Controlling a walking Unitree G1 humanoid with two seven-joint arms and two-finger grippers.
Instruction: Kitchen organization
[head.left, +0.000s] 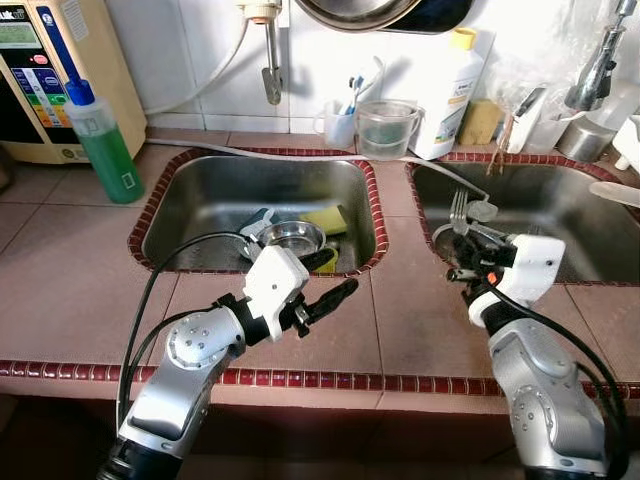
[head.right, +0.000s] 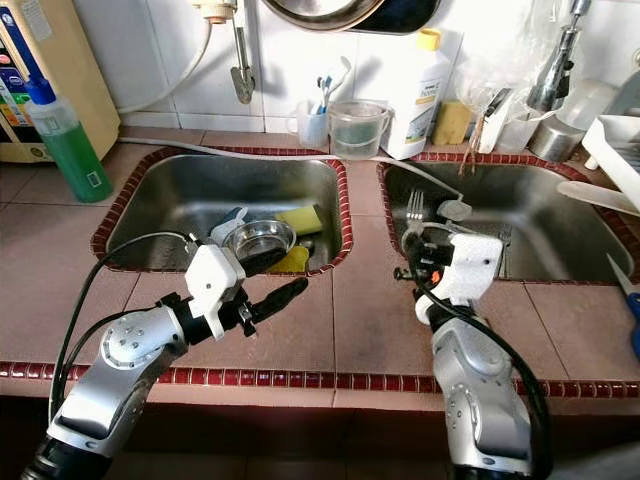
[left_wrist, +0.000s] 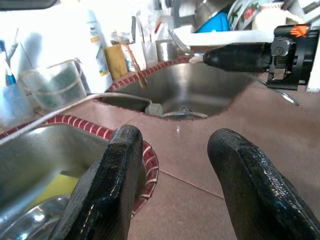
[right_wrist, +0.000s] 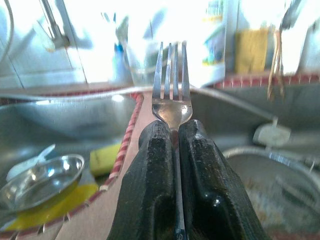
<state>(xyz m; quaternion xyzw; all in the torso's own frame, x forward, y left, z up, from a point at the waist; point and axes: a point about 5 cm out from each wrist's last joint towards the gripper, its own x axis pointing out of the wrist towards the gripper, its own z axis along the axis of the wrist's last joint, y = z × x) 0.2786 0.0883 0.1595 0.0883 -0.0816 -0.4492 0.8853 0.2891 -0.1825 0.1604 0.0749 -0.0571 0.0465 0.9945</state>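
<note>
My right gripper (right_wrist: 172, 131) is shut on the handle of a steel fork (right_wrist: 171, 75), tines up. It hovers at the near left corner of the right sink (head.left: 600, 250); the fork (head.left: 459, 210) also shows in the left eye view. My left gripper (head.left: 338, 275) stands open with nothing between its fingers, over the tiled counter (head.left: 80, 290) just in front of the left sink (head.left: 180, 190). That sink holds a small steel bowl (head.left: 291, 236) and a yellow sponge (head.left: 325, 220).
A green soap bottle (head.left: 100, 140) and a water appliance (head.left: 40, 70) stand at the back left. Behind the sinks are a toothbrush cup (head.left: 340, 122), a clear measuring cup (head.left: 385, 128), a white bottle (head.left: 447, 95) and a faucet (head.left: 600, 70). A dish rack (head.right: 615, 140) sits at the right.
</note>
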